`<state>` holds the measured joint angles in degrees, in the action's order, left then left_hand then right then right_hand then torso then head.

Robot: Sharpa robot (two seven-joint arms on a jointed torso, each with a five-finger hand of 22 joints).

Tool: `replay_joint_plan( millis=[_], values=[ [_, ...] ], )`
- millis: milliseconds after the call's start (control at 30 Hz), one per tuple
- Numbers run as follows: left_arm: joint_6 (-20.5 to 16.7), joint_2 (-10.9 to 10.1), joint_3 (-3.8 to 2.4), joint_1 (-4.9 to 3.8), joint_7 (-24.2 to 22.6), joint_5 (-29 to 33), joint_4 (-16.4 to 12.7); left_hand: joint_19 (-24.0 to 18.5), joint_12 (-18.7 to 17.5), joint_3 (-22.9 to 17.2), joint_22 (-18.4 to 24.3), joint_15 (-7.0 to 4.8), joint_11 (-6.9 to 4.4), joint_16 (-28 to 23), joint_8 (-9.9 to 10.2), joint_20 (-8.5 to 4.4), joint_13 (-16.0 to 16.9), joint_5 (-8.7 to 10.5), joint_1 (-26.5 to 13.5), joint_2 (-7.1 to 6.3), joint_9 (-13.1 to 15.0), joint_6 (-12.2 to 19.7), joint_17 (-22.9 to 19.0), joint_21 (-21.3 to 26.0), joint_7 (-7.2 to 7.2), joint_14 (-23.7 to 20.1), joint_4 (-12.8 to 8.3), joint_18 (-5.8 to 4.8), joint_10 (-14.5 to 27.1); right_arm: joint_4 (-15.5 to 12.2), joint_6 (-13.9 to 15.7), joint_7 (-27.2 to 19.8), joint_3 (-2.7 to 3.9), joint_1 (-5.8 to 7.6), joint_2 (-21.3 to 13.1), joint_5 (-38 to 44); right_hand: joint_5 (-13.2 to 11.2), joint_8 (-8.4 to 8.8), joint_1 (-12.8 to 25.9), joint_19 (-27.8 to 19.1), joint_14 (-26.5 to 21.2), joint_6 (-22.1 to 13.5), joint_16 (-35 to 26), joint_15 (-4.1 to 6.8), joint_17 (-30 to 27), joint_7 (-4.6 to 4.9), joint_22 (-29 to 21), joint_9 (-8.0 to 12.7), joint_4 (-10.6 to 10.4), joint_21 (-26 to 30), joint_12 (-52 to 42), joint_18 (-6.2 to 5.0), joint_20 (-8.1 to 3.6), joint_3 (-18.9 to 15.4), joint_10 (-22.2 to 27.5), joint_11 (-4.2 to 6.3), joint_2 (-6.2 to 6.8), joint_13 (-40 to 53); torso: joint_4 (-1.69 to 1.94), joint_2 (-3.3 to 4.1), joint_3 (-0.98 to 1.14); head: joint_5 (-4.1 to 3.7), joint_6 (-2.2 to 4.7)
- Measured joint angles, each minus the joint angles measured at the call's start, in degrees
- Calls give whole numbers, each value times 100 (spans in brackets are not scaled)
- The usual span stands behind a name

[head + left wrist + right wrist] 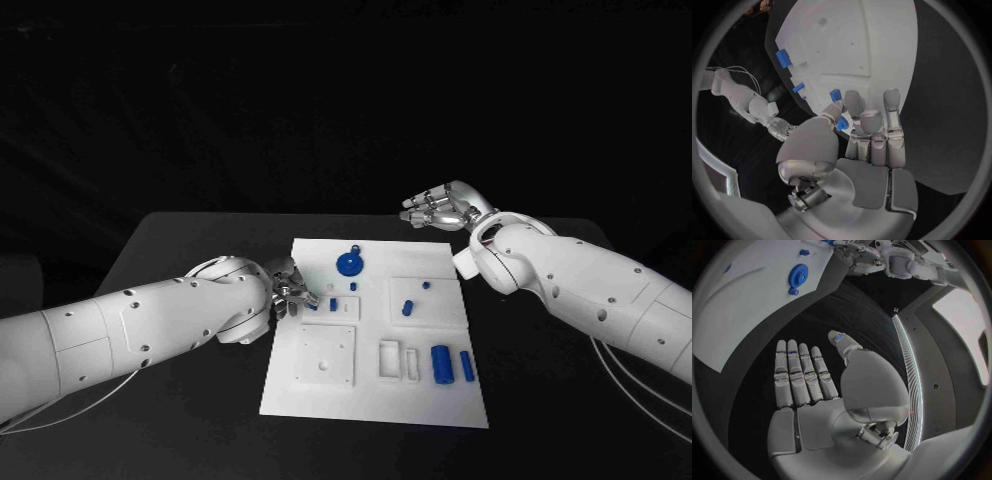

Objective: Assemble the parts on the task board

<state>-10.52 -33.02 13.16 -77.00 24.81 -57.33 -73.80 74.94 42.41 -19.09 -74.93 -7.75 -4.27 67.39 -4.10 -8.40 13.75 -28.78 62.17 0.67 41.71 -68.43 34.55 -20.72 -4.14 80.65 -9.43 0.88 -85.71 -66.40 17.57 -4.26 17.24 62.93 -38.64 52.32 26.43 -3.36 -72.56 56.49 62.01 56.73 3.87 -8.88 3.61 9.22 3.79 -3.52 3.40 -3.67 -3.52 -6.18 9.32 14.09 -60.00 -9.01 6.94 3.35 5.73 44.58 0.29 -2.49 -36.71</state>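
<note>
Our left hand (pixel 293 293) sits nearest the parts.
It pinches a small blue part (pixel 842 123) at the task board's (pixel 325 395) left edge; our right hand (pixel 440 207) hovers empty, fingers spread, beyond the board's far corner.

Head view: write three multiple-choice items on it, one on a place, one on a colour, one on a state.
1. The silver left hand is:
A) at the left edge of the white task board
B) beyond its far edge
C) at its near right corner

2. The round disc-shaped part is:
A) red
B) blue
C) grey

3. The silver right hand:
A) holds the disc
B) holds nothing
C) presses on the board

Answers:
1 A, its fingers reach over the board's left rim.
2 B, it shows plainly blue against the white.
3 B, it is raised off the board and its palm is bare in the right wrist view.
</note>
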Motion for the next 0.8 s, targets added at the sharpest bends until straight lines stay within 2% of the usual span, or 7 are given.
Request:
replay_joint_plan(
  millis=[167,367,800],
  values=[
    [87,25,-4,-12,7,5,32,0,0,15,0,1,0,24,0,0,7,-3,1,1,32,-1,35,0,0,0,-16,0,0,4,0,0,0,-3,3,0,-1,0,0,0,0,0,0,0,0,0,0,0,0,0,0,0,0,0,0,0,0,0,7,-3,-2,-10,-8],
    [159,36,-9,-19,15,5,39,-22,41,39,1,7,0,72,17,21,48,-156,-49,51,93,-1,83,-22,1,-6,-39,0,0,5,0,0,0,-4,3,-1,-1,0,0,0,0,0,0,0,0,0,0,0,0,0,0,0,0,0,0,0,0,0,14,-6,-4,-16,-10],
    [257,35,-14,-30,35,-19,35,-43,107,39,1,12,0,143,41,42,90,-201,-127,128,170,-1,185,-44,0,-8,-40,0,0,7,0,0,0,-10,0,-1,-1,0,0,0,0,0,0,0,0,0,0,0,0,0,0,0,0,0,0,0,0,0,15,-7,-7,-8,-18]
  ],
)
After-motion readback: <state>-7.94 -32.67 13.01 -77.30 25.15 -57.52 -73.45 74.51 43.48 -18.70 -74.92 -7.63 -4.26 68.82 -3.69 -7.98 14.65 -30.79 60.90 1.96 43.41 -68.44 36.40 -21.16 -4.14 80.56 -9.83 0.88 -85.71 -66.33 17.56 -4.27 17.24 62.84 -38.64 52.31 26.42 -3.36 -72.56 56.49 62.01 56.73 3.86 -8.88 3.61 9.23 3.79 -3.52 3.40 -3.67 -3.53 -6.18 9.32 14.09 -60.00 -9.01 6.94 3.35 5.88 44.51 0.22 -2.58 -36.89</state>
